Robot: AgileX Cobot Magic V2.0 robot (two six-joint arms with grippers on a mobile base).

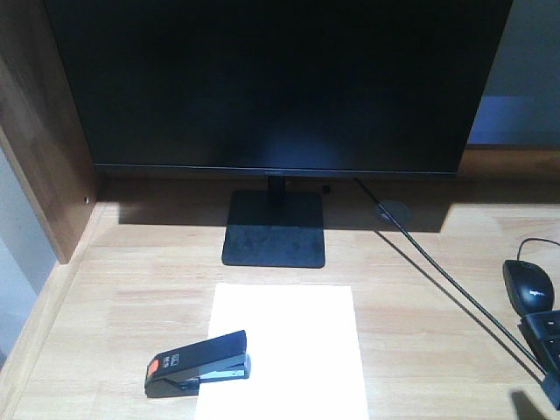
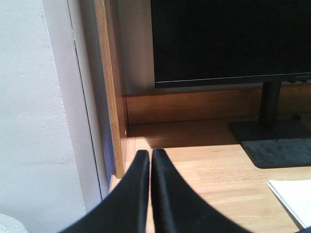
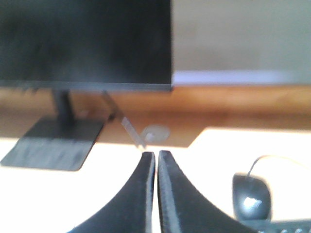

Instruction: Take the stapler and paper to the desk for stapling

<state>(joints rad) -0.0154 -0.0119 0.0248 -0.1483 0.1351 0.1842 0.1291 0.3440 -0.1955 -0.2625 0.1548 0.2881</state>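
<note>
The white paper point(image 1: 284, 350) lies flat on the wooden desk point(image 1: 420, 306) in front of the monitor stand. The black stapler point(image 1: 198, 363) with an orange patch rests on the paper's left edge, partly over it. A corner of the paper point(image 2: 294, 199) shows at the lower right of the left wrist view. My left gripper point(image 2: 150, 153) is shut with nothing in it, near the desk's left side panel. My right gripper point(image 3: 156, 154) is shut and empty above the desk's right part. Neither gripper shows in the front view.
A black monitor point(image 1: 280, 79) on a flat stand point(image 1: 274, 227) fills the back. A cable point(image 1: 446, 284) runs diagonally to the right. A black mouse point(image 1: 528, 285) and a keyboard corner point(image 1: 547, 337) sit at the right edge. A brown side panel point(image 1: 39, 131) bounds the left.
</note>
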